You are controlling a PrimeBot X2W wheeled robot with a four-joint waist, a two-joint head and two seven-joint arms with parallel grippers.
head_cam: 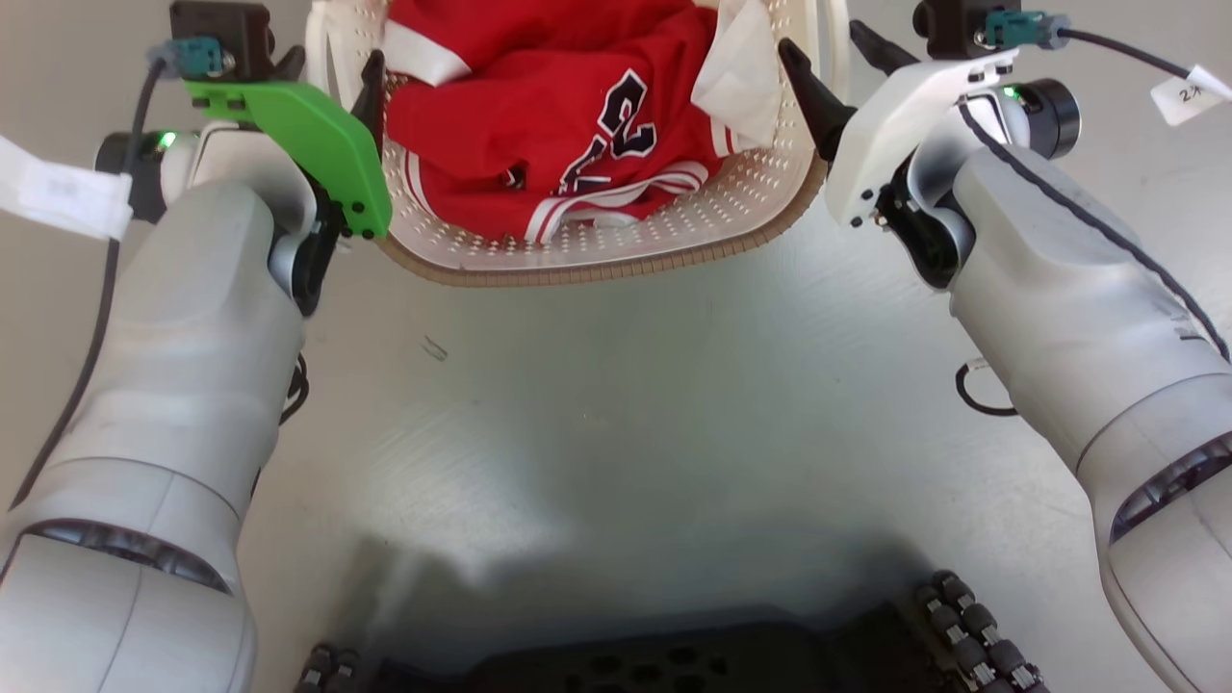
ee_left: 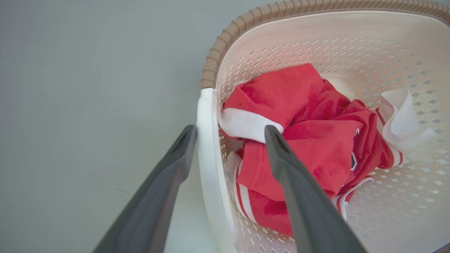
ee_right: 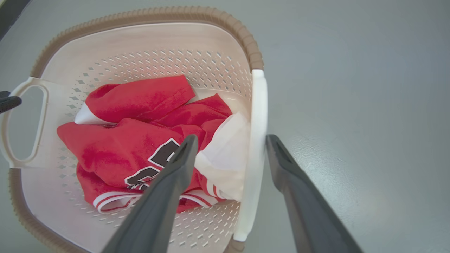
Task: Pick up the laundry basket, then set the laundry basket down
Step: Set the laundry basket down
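Observation:
The laundry basket [head_cam: 616,252] stands on the grey floor at the top middle of the head view, cream perforated plastic with a brown rim, holding a red jersey [head_cam: 568,106]. My left gripper [head_cam: 332,72] is open astride the basket's left white handle [ee_left: 207,140]: one finger outside touches the handle, the other is inside over the jersey [ee_left: 309,140]. My right gripper [head_cam: 833,53] is open astride the right handle [ee_right: 257,140] in the same way, outer finger against it, inner finger above the jersey [ee_right: 133,140]. In the wrist views the left gripper [ee_left: 230,133] and right gripper [ee_right: 231,140] both show wide gaps.
Bare grey floor [head_cam: 616,414] spreads around the basket. My dark wheeled base [head_cam: 674,664] lies along the head view's bottom edge. A black cable loop [head_cam: 982,395] hangs by the right forearm. The left gripper's fingertip [ee_right: 7,102] shows beside the far handle [ee_right: 24,123].

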